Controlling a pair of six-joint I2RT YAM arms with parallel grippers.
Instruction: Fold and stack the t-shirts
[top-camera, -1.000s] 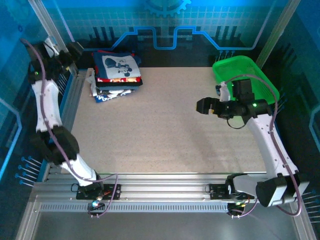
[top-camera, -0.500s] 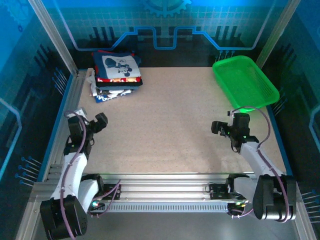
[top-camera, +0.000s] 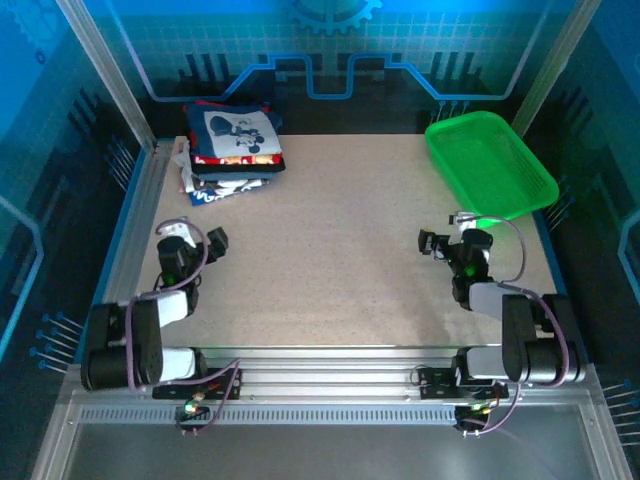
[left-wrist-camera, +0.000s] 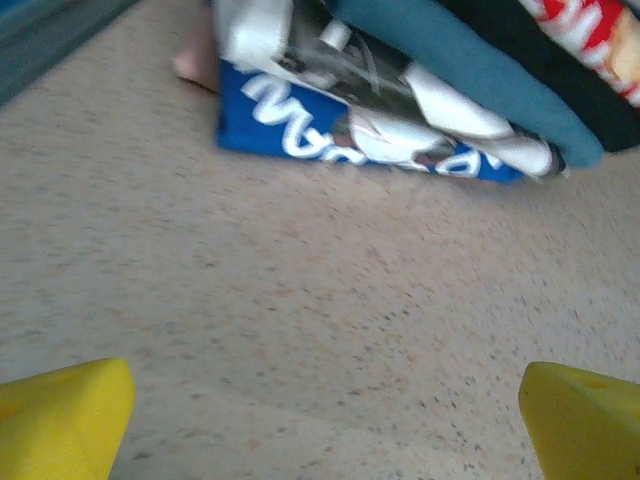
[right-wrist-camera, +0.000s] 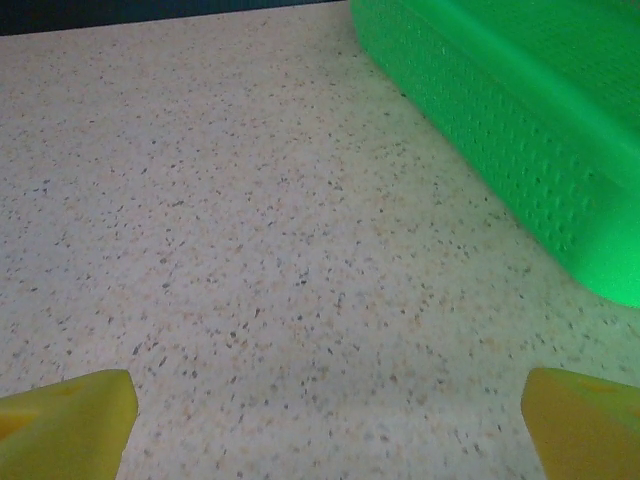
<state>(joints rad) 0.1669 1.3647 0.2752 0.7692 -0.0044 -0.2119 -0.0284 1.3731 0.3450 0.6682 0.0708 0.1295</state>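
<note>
The speckled worktop (top-camera: 330, 250) carries a green mesh basket (top-camera: 490, 165) at its far right corner. At the worktop's far left corner the t-shirts (top-camera: 232, 150) lie folded in one stack, a navy one with a pale cartoon print on top. The bottom blue shirt (left-wrist-camera: 300, 140) bears white lettering, partly covered and unreadable. About midway back over the worktop, the left fingers (left-wrist-camera: 60, 415) and right fingers (right-wrist-camera: 65, 415) both stand spread wide, holding nothing.
</note>
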